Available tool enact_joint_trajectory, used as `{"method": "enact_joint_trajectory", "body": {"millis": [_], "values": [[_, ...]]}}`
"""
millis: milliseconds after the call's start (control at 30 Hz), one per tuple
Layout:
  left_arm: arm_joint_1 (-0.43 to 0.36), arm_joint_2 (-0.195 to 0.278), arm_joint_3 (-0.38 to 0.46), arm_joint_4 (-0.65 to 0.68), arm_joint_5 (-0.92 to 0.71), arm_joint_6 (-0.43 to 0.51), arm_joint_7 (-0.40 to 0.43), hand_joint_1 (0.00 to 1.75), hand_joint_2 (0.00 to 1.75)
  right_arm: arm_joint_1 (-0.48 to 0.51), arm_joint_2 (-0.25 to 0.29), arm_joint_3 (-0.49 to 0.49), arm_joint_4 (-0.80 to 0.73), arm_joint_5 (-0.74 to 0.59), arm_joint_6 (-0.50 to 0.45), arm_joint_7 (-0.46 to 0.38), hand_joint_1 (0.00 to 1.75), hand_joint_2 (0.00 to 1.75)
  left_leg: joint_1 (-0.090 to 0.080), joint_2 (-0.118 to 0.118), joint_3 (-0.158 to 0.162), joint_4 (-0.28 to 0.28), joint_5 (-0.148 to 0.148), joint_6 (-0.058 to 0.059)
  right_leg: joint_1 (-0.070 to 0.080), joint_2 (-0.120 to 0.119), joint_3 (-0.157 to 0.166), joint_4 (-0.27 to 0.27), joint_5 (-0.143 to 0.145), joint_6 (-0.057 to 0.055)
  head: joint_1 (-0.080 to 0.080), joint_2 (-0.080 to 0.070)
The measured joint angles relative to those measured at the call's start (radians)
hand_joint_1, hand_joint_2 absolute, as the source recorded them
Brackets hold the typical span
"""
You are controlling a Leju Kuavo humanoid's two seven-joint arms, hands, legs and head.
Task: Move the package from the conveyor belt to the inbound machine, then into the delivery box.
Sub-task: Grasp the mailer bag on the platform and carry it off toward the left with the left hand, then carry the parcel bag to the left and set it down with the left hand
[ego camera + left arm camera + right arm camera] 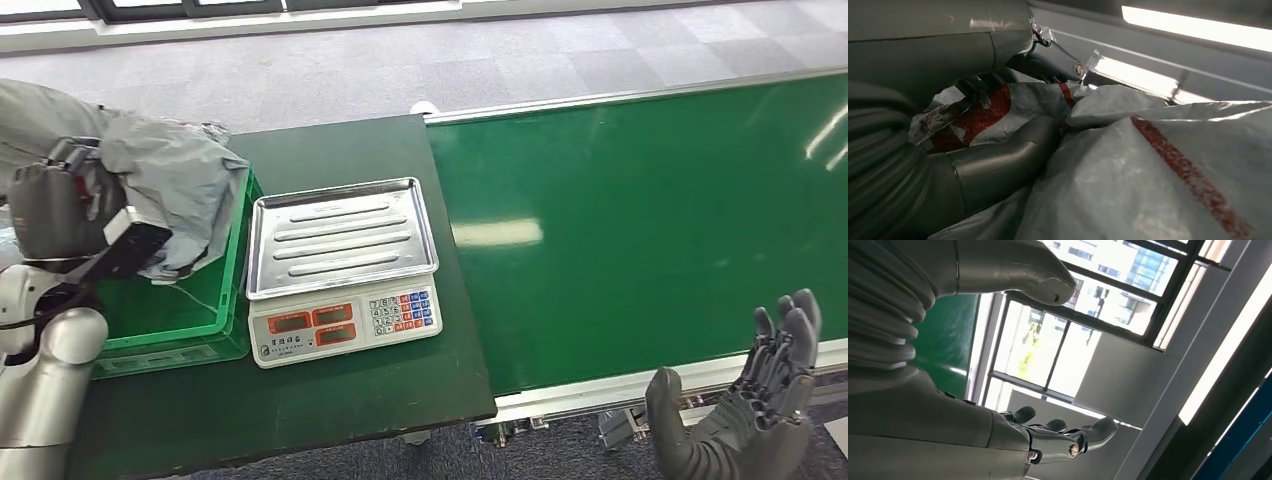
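1. The grey package [175, 180] is sitting over the green delivery box [228, 300] at the left end of the dark table [330, 400], held over its back part and stopping short of the near rim.
2. The left hand [75, 215] is gripping the package. In the left wrist view the thumb [998, 160] and darker fingers [1058, 62] are closing around the crumpled plastic with red markings [1188, 175].
3. The right hand [770, 400] is hovering past the near edge of the conveyor belt [650, 220], palm up, fingers spread, holding nothing. The right wrist view is showing the same: fingers [1063, 432] apart, with windows behind them.
4. The belt is showing no other parcel in the head view.
5. The inbound machine, which I'm reading as the weighing scale [345, 265], is standing between box and belt; its steel tray is bare.
6. Progress call: I'm judging the belt pick-up and the scale step as done, since the package is already at the box and the tray is free. I'm inferring that from the layout, not confirming it.
7. Remaining: letting the package go so it is settling fully into the box, then pulling the left arm clear.
8. Risk: the loose bag is hanging over the box and could be catching on the fingers at release, or slumping outside the box.
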Motion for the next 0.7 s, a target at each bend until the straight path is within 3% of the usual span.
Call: {"method": "enact_joint_trajectory", "body": {"millis": [167,400,533,700], "values": [[0.038,0.031,0.170,-0.038,0.022,0.022,0.016,1.75,1.75,0.012,0.001,0.000,-0.007,0.012,-0.014,0.016,0.00,1.75,0.001,0.000,-0.002,0.000,0.000,0.000,0.000,-0.001,0.001,0.000,0.000,0.000,0.000,0.000],[0.108,0.042,0.414,0.074,0.066,0.045,-0.017,1.75,1.75,0.022,0.014,0.000,-0.033,0.029,0.045,0.038,0.00,1.75,0.001,0.001,0.002,0.000,-0.001,-0.002,0.001,0.001,0.000,0.000,-0.002,-0.002,0.000,0.000],[0.139,0.037,0.486,0.139,0.036,0.047,-0.013,1.75,1.75,0.023,0.022,-0.003,-0.037,0.023,0.073,0.026,0.00,1.75,0.001,0.000,0.002,0.000,-0.001,-0.002,0.001,0.000,0.000,0.000,-0.002,-0.002,0.000,0.000],[0.162,0.025,0.520,0.224,0.014,0.047,-0.015,1.75,1.75,0.017,0.024,-0.011,-0.037,0.002,0.096,0.020,0.00,1.75,0.001,0.000,-0.002,0.000,-0.001,-0.002,0.001,0.000,0.001,0.000,-0.002,-0.002,0.000,0.000]]}}
